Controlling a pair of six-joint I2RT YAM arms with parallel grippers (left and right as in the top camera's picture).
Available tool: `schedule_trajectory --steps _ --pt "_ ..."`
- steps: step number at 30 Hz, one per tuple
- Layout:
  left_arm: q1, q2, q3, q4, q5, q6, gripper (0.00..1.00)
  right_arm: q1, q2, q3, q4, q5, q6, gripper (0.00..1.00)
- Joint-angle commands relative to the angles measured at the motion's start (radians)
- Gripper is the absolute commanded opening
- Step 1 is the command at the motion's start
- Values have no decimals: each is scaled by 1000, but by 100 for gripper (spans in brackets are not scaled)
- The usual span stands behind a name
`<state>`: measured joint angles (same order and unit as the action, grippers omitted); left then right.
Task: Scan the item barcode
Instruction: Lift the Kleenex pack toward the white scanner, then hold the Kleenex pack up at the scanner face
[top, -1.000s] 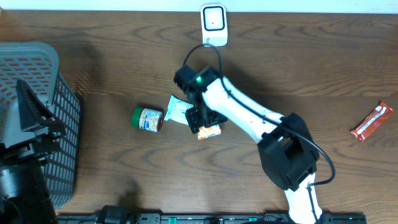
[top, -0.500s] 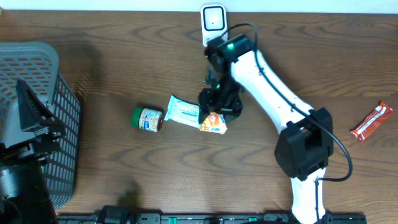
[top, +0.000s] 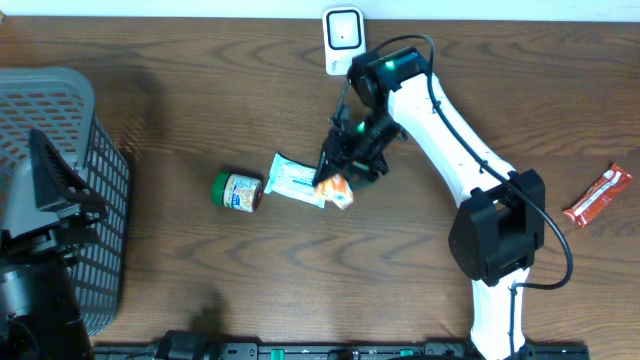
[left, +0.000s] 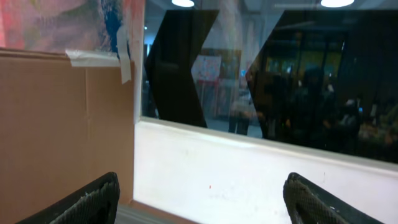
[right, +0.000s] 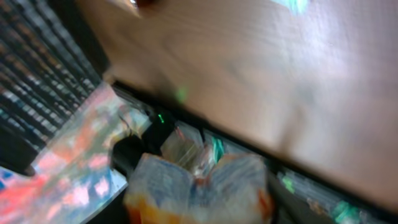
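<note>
My right gripper is shut on a small orange and white packet, which hangs tilted above the table, just right of a teal and white pouch. In the right wrist view the packet fills the space between the jaws, blurred, with the wooden table beyond it. The white barcode scanner stands at the table's back edge, a short way behind the gripper. My left gripper is open and empty, facing a white wall and a dark window; its fingertips show at the frame's bottom.
A green-lidded jar lies on its side left of the pouch. A red snack bar lies near the right edge. A grey mesh basket stands at the far left, with the dark left arm beside it.
The right arm has risen, lifting the orange packet just beside the pouch and turning it. Its jaws have narrowed on the packet. The left gripper has not moved.
</note>
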<state>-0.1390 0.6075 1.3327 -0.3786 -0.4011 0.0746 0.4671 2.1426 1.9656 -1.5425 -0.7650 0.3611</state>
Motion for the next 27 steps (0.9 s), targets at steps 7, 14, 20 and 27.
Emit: schedule_trajectory --steps 7,14,20,27 --pt "5 -5 0 -63 1 -9 85 -91 1 17 517 -48 5 43" --pt "5 -5 0 -66 1 -9 85 -139 1 17 959 161 4 35" --pt "5 -5 0 -66 1 -9 85 -114 8 16 1227 608 -24 35" --pt "5 -5 0 -65 1 -9 84 -95 105 16 1506 848 -26 33"
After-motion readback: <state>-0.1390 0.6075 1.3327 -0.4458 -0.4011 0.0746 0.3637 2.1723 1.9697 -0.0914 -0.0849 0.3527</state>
